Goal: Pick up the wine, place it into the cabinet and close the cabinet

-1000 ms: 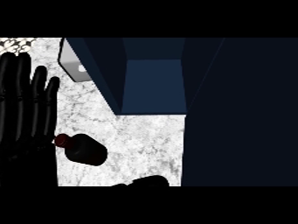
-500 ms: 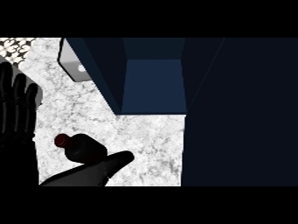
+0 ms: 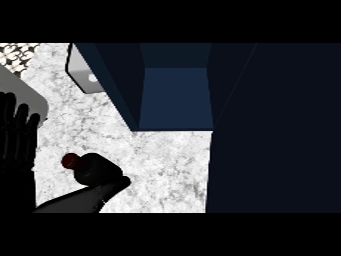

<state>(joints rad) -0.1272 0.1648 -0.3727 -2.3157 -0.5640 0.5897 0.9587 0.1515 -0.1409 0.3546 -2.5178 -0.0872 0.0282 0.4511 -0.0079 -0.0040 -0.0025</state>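
- A dark wine bottle [image 3: 98, 170] with a dark red cap lies on the white marbled counter [image 3: 165, 165], at the lower left of the head view, cap pointing up and to the left.
- The bottle's body is black and squat, with rounded shoulders; its lower end is partly hidden behind the left hand's thumb.
- The left hand's thumb angles up to the right, its tip at the bottle's base.
- The left hand [image 3: 7, 140] shows at the left edge, just beside the bottle, fingers straight, pointing up and close together.
- Above and to the right of the bottle stands the dark blue cabinet [image 3: 173, 97], its open compartment facing the counter; bare marble lies between bottle and cabinet.
- A broad dark panel [image 3: 284, 130] fills the right side of the view, next to the compartment.
- A grey object with a pale round spot [image 3: 84, 75] sits just beside the cabinet's left wall, partly hidden by it.
- A light grey rounded surface [image 3: 14, 85] shows behind the left hand's fingertips, with a patterned strip [image 3: 10, 52] at the top left corner.
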